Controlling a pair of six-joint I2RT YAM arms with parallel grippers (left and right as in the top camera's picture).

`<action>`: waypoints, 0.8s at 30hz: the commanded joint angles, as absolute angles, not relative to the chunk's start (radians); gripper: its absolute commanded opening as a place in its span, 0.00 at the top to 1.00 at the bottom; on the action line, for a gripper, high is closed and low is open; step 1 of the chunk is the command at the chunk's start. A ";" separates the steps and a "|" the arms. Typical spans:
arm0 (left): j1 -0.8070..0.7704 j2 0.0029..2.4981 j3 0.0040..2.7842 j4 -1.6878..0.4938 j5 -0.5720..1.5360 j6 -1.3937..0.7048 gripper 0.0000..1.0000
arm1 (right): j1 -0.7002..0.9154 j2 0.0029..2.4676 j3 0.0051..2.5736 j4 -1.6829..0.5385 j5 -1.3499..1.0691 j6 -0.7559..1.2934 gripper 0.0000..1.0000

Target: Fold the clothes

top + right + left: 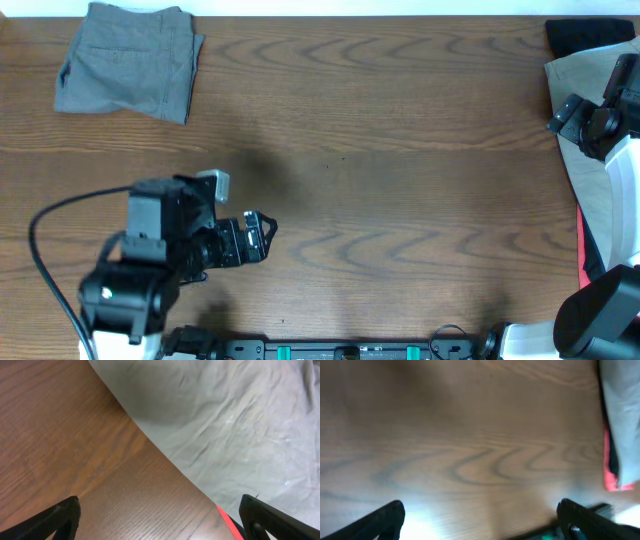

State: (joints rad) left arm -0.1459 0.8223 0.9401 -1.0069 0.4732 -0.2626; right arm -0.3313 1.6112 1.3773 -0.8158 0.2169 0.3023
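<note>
Our right gripper (157,510) is spread and empty, and so is the left gripper (480,515). The beige cloth (225,425) lies just ahead of the right one. It looks soft and limp; we would pinch its near edge.

A folded pair of mid-grey cloth shorts (128,60) is laid at the top left corner of the brown wood-grain table (400,150). A heap of beige, black and red cloth garments (590,210) is piled along the right edge (partly overlapped by the black right gripper (562,115)). The black left gripper (258,235) is seen towards the bottom left corner.
</note>
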 commanded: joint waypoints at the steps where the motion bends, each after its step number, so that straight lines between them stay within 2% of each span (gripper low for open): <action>1: -0.148 0.683 0.782 -0.876 0.433 -0.213 0.02 | -0.326 1.612 1.393 -0.816 0.224 0.291 0.01; 9: -0.136 0.331 0.408 -0.461 0.440 -0.163 0.02 | -0.326 1.612 1.393 -0.816 0.224 0.291 0.01; 16: -0.118 0.212 0.200 -0.192 0.433 -0.106 0.02 | -0.326 1.612 1.393 -0.816 0.224 0.291 0.01; 24: -0.031 0.084 0.041 -0.046 0.432 -0.021 0.02 | -0.326 1.612 1.393 -0.816 0.224 0.291 0.01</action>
